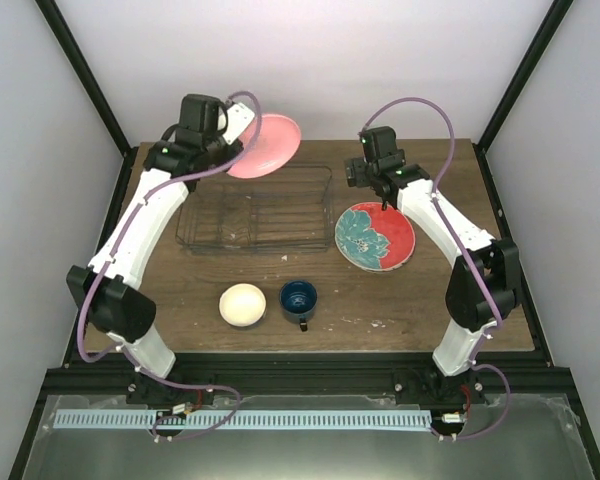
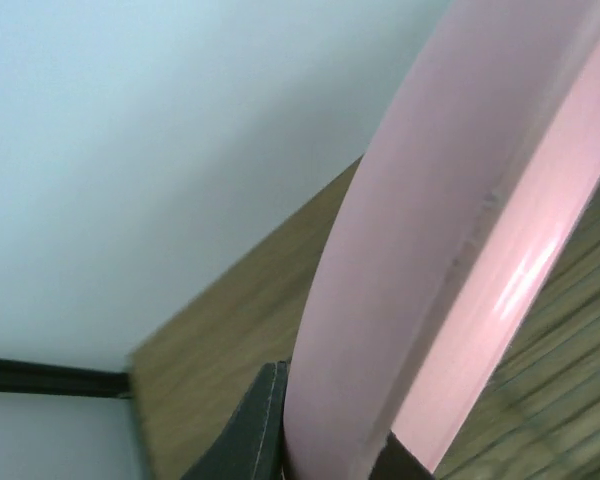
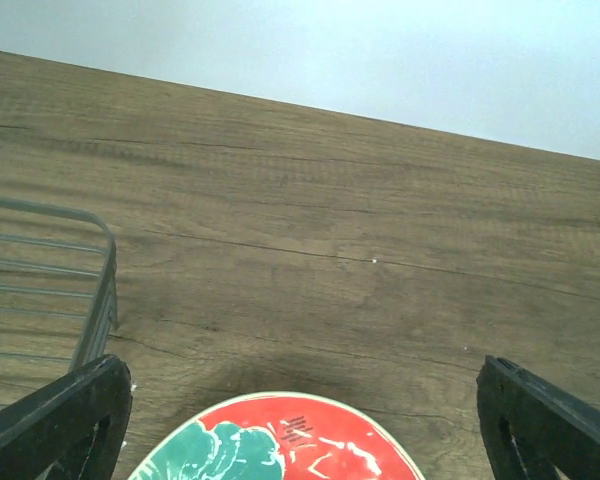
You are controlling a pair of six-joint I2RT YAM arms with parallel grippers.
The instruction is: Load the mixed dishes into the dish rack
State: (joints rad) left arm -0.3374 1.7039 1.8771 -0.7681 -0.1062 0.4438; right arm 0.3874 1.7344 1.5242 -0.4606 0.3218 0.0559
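Altogether: 1 pink plate, 1 red plate, 1 bowl, 1 mug.

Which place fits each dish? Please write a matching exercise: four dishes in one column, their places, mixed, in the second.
1. pink plate
2. red plate with teal flowers
3. dark blue mug
4. small cream bowl

A. flat on the table, right of the dish rack
B. on the table, handle toward the near edge
C. held in the left gripper
D. on the table, just left of the mug

Pairs: 1-C, 2-A, 3-B, 4-D
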